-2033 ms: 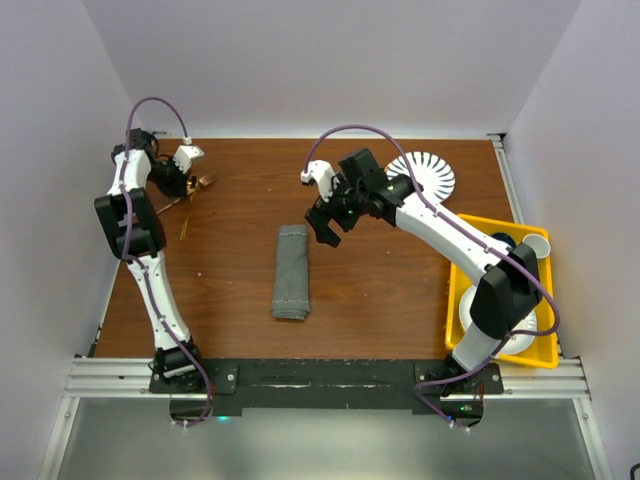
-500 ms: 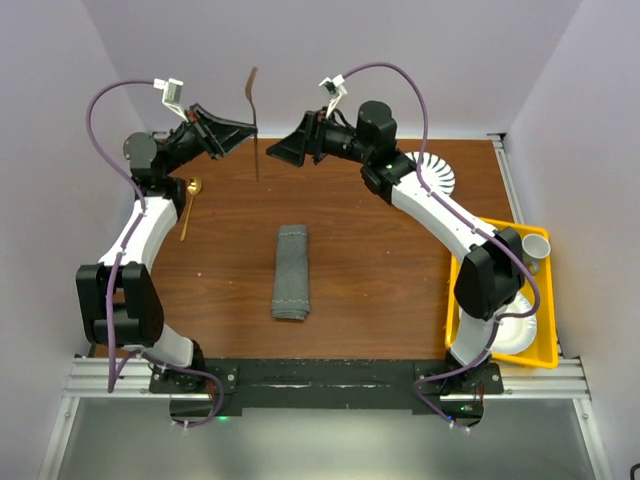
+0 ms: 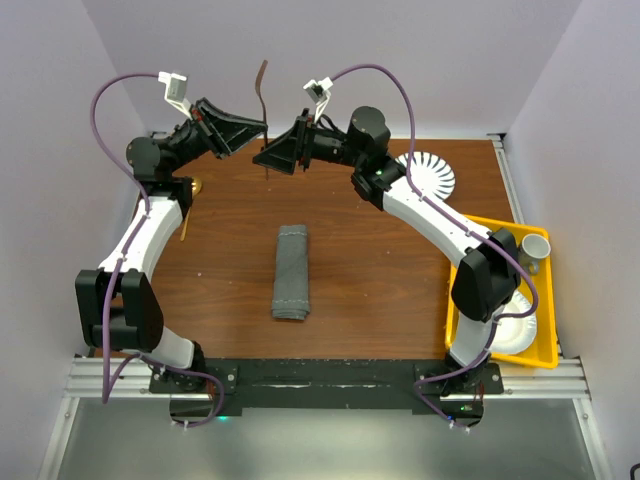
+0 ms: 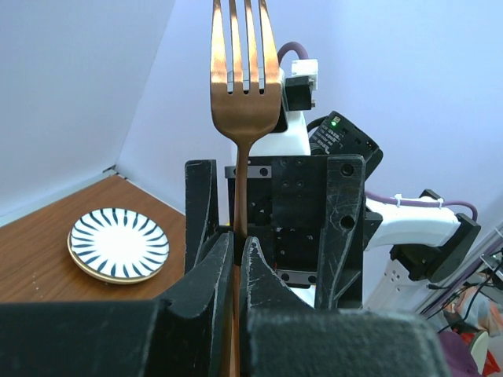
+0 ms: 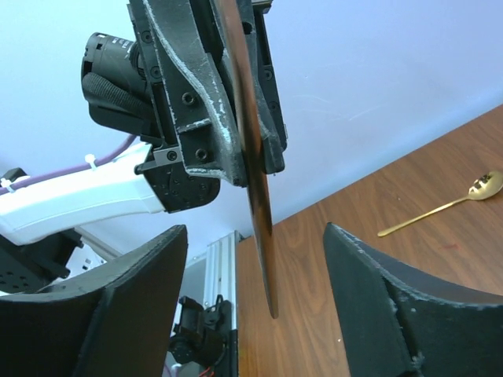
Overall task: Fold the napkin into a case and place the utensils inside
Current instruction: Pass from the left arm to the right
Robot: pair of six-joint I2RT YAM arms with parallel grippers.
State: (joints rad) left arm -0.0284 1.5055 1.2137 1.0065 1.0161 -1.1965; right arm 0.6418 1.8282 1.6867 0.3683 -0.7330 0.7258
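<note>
– Napkin (image 3: 291,272) first: where was it?
– Folded into a narrow strip, it lay flat in the middle of the counter (image 3: 380,270). Its length ran near to far, and nothing touched it.
– And the fork (image 4: 243,71)?
– Up in the air over the far side, upright, tines on top. The left end effector (image 4: 238,251) was clamped on its handle, fingers pinched narrow.
– What about the right end effector (image 5: 255,236)?
– Spread wide, facing the left one. The lower handle hung between its fingers, and neither finger visibly touched the metal.
– The spoon (image 3: 188,207)?
– On the counter at the far left, under the left arm, well apart from the napkin.
– Anything else?
– A striped plate (image 3: 425,175) at the far right, and a yellow bin (image 3: 549,300) at the right edge holding a cup (image 3: 535,245).
</note>
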